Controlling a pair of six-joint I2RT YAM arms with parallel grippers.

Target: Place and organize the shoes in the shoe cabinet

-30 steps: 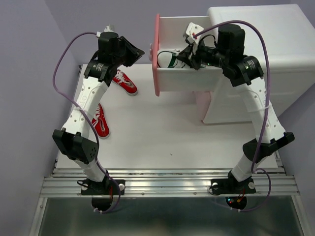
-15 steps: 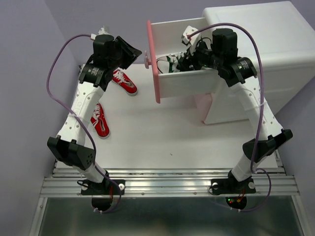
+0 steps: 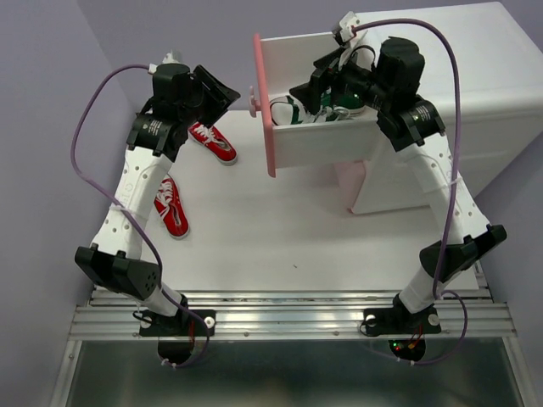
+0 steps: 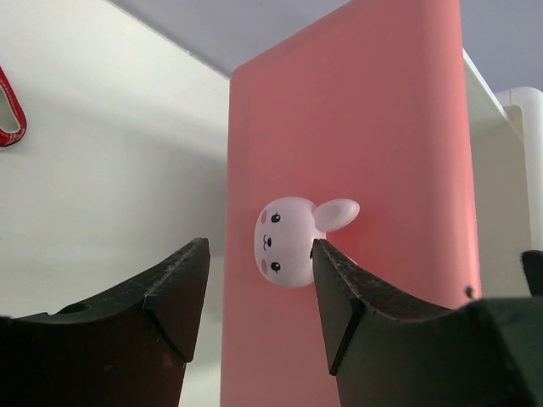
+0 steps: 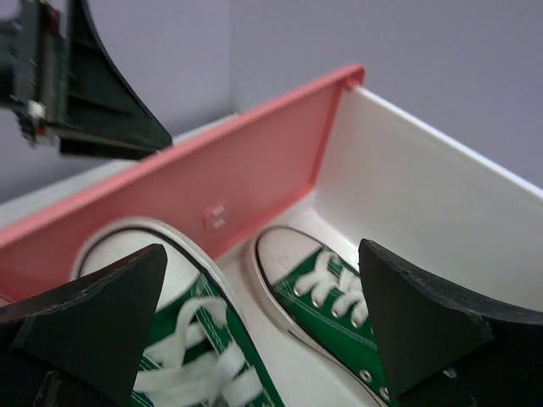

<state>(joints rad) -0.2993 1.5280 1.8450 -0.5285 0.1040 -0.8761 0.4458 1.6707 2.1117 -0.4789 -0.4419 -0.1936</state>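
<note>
The white shoe cabinet [image 3: 458,93] stands at the back right, its top drawer [image 3: 322,140] pulled out to the left. Two green shoes [image 5: 339,297] [image 5: 195,356] lie side by side in the drawer, toes toward the pink front [image 5: 212,186]. My right gripper [image 5: 263,254] hovers open just above them, holding nothing. My left gripper [image 4: 257,254] is open facing the pink front [image 4: 348,170], with the bunny knob [image 4: 288,242] just beyond its fingertips, close to the right one. Two red shoes [image 3: 212,142] [image 3: 172,208] lie on the table [image 3: 271,229] under the left arm.
The pink drawer front [image 3: 265,110] sticks out over the table's back. A lower pink drawer front [image 3: 349,182] is closed below it. Purple walls close in on the left and back. A red shoe's edge [image 4: 8,110] shows in the left wrist view.
The drawer slid further out to the left. My right gripper opened, let go of a green shoe and rose. My left gripper opened off the knob and drew back left.
</note>
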